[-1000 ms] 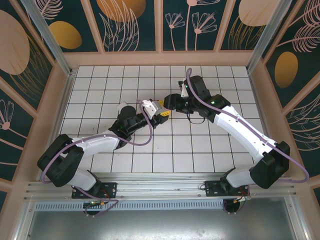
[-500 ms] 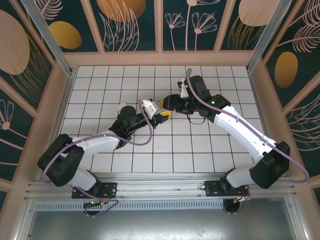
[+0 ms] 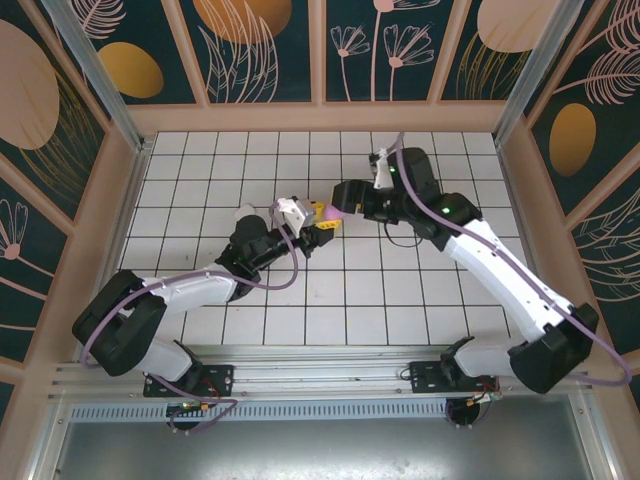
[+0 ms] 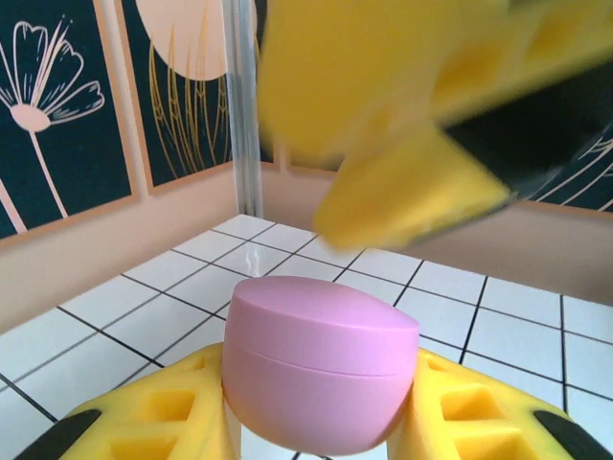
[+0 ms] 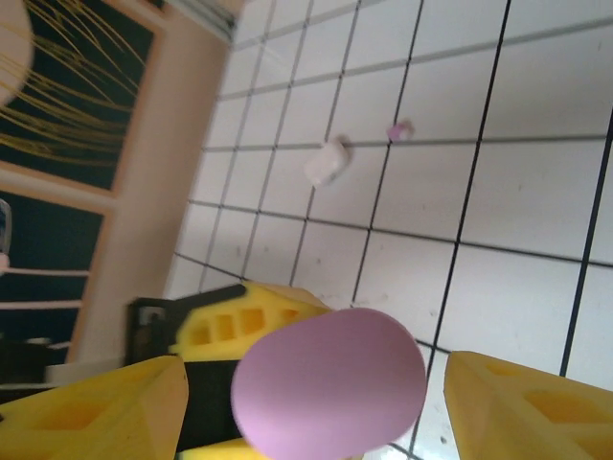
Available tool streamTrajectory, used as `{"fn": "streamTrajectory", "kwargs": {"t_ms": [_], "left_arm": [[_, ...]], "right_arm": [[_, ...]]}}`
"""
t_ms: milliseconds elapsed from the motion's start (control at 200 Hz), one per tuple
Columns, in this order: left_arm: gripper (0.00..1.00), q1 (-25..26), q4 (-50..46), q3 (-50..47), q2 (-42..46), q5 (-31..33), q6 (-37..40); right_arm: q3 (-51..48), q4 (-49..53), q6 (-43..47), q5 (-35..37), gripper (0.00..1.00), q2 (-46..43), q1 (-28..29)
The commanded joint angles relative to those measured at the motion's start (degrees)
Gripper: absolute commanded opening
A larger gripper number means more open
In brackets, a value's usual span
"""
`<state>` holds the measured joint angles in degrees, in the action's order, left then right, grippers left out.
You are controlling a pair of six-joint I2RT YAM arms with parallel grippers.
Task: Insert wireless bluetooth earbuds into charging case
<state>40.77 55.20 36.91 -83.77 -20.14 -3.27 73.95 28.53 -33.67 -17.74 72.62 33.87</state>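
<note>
The left claw [image 4: 316, 431] is clenched on the pink-purple charging case [image 4: 321, 355], pinching it by the sides between its yellow fingers [image 4: 144, 422] and holding it up off the table [image 5: 536, 86]. The lid [image 4: 321, 311] looks shut, with only a thin seam showing. The right claw [image 5: 316, 402] is released and spread wide, one finger on each side of the case with clear gaps. Beyond the right claw, well apart from the case, a white blocky object lies on the tiles, with a pink earbud [image 5: 398, 128] just beside it. I'd say this is the step of readying the case. Next the lid needs lifting while the left claw steadies the base, and only then can the earbuds be picked up.
</note>
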Motion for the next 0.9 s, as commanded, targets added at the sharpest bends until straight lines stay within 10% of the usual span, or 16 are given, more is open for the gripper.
{"fn": "streamTrajectory", "kwargs": {"t_ms": [0,896], "left_arm": [[0.28,-1.46,6.95,-1.8,2.15,-0.16,-6.65],[0.28,-3.26,17.66,0.08,6.02,-7.88,-20.21]], "right_arm": [[-2.52,-5.85,-2.67,-1.64,0.72,-5.05,-2.16],[-15.15,-39.1,-24.19,-28.63,0.63,-2.63,-2.9]]}}
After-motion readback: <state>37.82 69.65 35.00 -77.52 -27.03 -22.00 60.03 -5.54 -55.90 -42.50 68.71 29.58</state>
